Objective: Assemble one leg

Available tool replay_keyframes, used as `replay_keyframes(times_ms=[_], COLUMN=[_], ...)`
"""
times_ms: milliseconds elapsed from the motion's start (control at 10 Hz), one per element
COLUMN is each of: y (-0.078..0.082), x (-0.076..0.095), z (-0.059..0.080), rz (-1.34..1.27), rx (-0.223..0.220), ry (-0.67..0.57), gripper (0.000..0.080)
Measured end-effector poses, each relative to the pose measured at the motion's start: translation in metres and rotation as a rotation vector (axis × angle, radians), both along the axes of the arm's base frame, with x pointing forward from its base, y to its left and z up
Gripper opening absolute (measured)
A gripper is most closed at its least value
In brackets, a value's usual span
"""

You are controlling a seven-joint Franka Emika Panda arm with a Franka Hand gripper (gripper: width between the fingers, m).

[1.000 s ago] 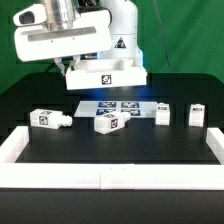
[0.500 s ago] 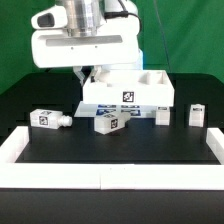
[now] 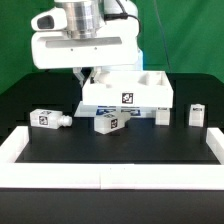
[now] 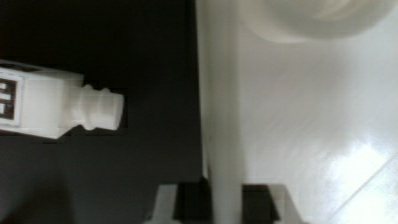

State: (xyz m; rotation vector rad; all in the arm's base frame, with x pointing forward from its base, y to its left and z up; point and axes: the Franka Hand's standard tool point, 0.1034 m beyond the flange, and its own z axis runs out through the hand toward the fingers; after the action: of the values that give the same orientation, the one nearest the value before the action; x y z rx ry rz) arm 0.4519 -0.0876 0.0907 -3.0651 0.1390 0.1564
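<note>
End effector (image 4: 222, 205) clamped on tray-like white panel (image 3: 150, 90) wall, four legs (image 3: 108, 122) loose on black table (image 3: 110, 155) outside it

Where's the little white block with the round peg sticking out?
That leg lies at the exterior view's left on the black table, its peg pointing toward the next leg near the middle.
</note>
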Motion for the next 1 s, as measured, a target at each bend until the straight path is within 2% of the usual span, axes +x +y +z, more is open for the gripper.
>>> replay_keyframes(times_ms=[100,200,400,500,1000], y=[0.007,0.018,0.041,0.044,0.043], x=[0.011,0.034,0.067,0.070,0.067], z=[0.000,-0.004,-0.023,-0.028,-0.031], rz=[-0.011,0.014,0.034,0.041,0.040], rx=[-0.002,-0.008,-0.019,-0.025,-0.025], ry=[0.008,-0.005,-0.027,-0.038,-0.028], gripper=[0.0055,0.0055,0.0055,0.0055,0.0055])
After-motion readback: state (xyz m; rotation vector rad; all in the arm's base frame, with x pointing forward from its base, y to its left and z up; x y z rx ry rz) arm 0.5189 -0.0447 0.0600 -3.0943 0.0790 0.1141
